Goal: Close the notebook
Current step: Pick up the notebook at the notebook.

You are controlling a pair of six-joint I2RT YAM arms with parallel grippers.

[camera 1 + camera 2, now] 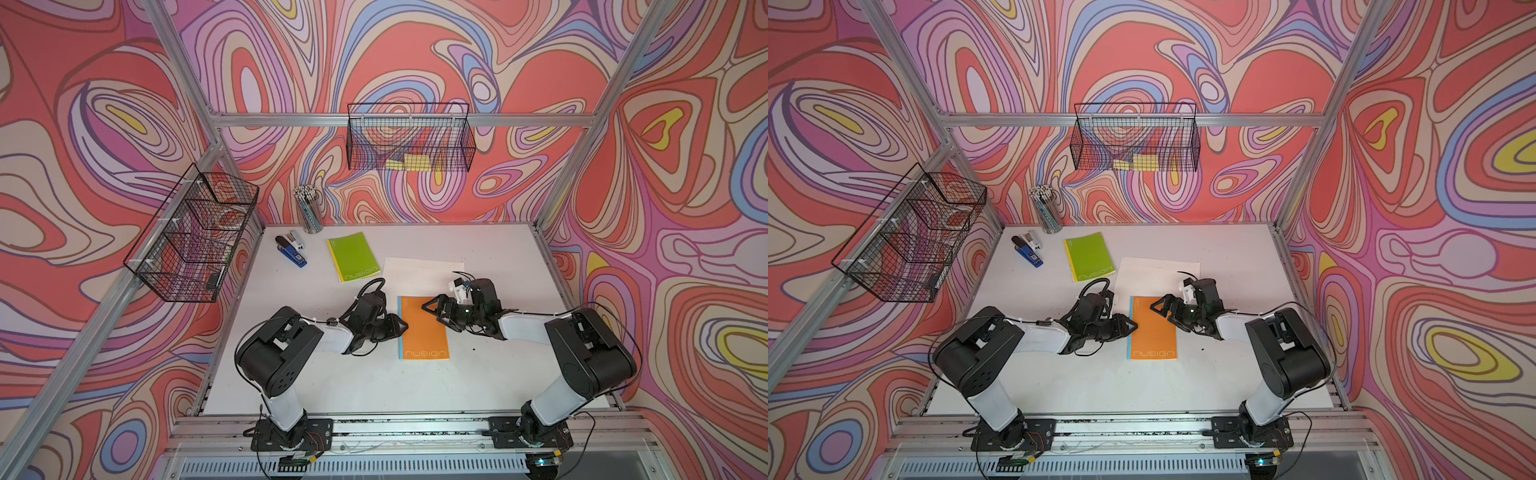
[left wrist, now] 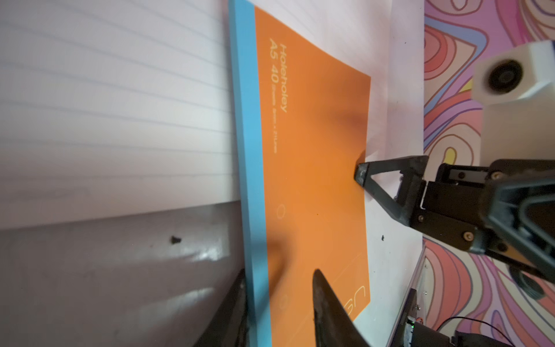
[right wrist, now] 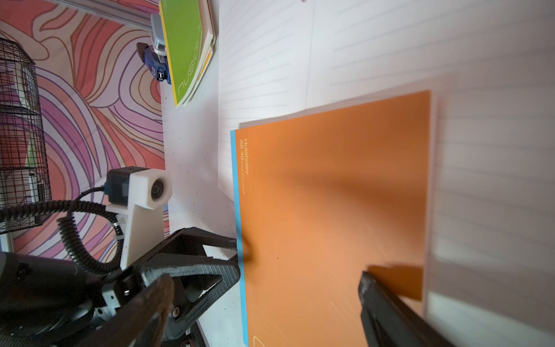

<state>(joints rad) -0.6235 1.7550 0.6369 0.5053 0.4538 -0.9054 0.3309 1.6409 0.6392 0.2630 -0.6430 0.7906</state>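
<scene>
The orange notebook [image 1: 422,332] [image 1: 1152,332] with a blue spine strip lies mid-table, cover down over its pages. My left gripper [image 1: 401,326] [image 2: 279,273] is closing at the spine edge. One finger is over the cover [image 2: 315,150], the other beside the blue strip. My right gripper [image 1: 432,312] [image 3: 267,278] is open over the notebook's far right part. One of its fingertips [image 2: 360,174] hangs near the cover's free edge. In the right wrist view that free edge of the notebook [image 3: 330,195] is blurred.
A spread of white lined pages [image 1: 424,268] lies just behind the orange notebook, partly under it. Further back are a green notebook [image 1: 353,257], a blue stapler [image 1: 291,249] and a pencil cup [image 1: 309,210]. Wire baskets [image 1: 409,137] [image 1: 195,237] hang on the frame.
</scene>
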